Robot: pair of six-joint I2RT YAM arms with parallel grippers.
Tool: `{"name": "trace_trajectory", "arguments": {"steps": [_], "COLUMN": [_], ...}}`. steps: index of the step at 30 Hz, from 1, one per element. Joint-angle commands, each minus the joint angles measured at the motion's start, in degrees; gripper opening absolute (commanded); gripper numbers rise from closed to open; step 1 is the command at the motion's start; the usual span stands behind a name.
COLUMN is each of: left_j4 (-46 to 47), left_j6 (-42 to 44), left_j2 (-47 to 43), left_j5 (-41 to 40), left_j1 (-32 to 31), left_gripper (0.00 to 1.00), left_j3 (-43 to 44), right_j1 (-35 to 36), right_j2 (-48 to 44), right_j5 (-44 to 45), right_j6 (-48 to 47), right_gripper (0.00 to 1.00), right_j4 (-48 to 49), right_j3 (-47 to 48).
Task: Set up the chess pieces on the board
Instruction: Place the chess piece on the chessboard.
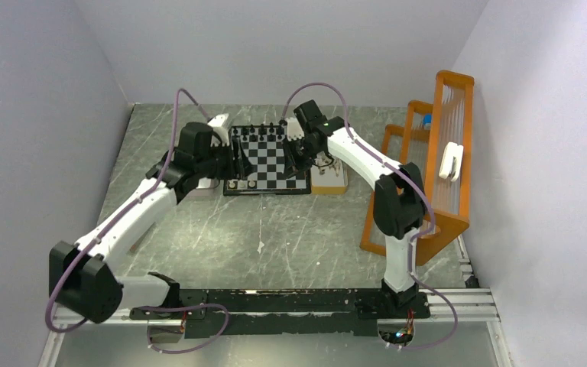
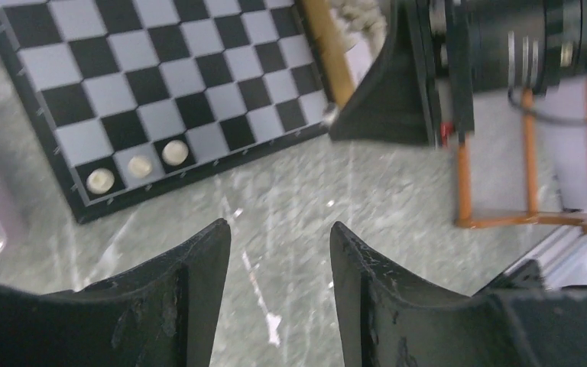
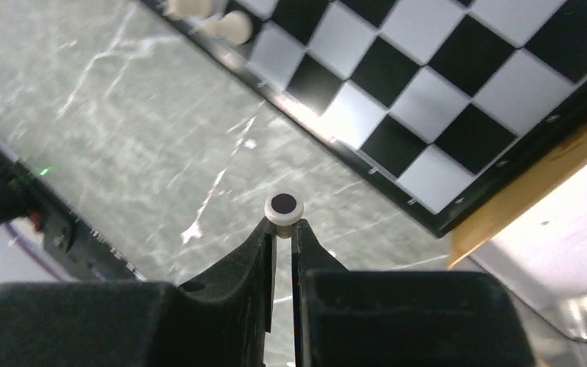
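1. Top external view: the board (image 1: 269, 159) is seen lying on the grey marbled bench (image 1: 275, 237), between the two tools.
   - The left tool (image 1: 238, 162) is held over the board's left edge and the right tool (image 1: 299, 162) over its right edge. From this height it cannot be told how either one stands.
   - A row of black pieces (image 1: 264, 131) is lined along the far edge of the board, beyond both tools.
   - A few cream pieces (image 1: 241, 183) are set at the near-left corner, just on the near side of the left tool.
   - A tan tray (image 1: 330, 180) is placed just outside the right tool, against the board's side.
   - An orange rack (image 1: 447, 153) is stood well apart, further out on the same side.

2. Left wrist view: the left tool (image 2: 279, 233) is seen spread, with nothing between its fingers (image 2: 199, 267) but bare bench (image 2: 275, 191).
   - The board (image 2: 160, 76) is found ahead and to the left of the fingertips.
   - Three cream pieces (image 2: 140, 166) are stood side by side in the corner squares of the edge row nearest the tool.
   - The dark body of the right tool (image 2: 397, 84) is seen ahead and to the right, by the other near corner of the board.

3. Right wrist view: the right tool (image 3: 283, 225) is pressed together on a single cream piece (image 3: 283, 205).
   - The piece is pinched at the very fingertips, with its round, dark-centred base turned towards the camera.
   - It is held over bare bench (image 3: 122, 115), off the board (image 3: 443, 84), which is seen ahead and to the right of the tool.
   - Two blurred cream pieces (image 3: 229, 27) are made out on the board's edge, ahead and slightly left.
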Motion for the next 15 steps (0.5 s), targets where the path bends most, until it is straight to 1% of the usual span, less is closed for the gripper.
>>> {"name": "trace_trajectory", "arguments": {"steps": [1,4,6,9,12,15], "left_j4": [3.3,7.8,7.1,5.4,8.8,10.2], "left_j6": [-6.6,-6.4,-6.4,-8.2,-10.7,-12.7], "left_j2": [6.0,8.0,8.8,9.9,9.9,10.5], "left_j5": [8.5,13.9,13.8,16.3,20.2,21.0], "left_j1": [0.7,0.7,1.0,1.5,1.5,1.5], "left_gripper": [0.57,0.6,0.6,0.58,0.59,0.59], "left_j3": [6.1,6.8,8.1,9.6,7.3,5.7], "right_j1": [1.0,1.2,1.3,1.8,1.9,1.9], "right_j2": [-9.1,-12.5,-13.6,-15.4,-16.5,-17.2], "right_j5": [-12.0,-18.0,-20.3,-19.9,-20.4,-21.0], "right_j6": [-0.5,0.2,0.6,0.6,1.4,2.8], "right_gripper": [0.13,0.13,0.12,0.12,0.12,0.12], "right_j4": [12.4,17.4,18.7,19.5,21.7,23.5], "right_j3": [-9.1,-13.8,-15.2,-16.3,-17.7,-18.3]}}
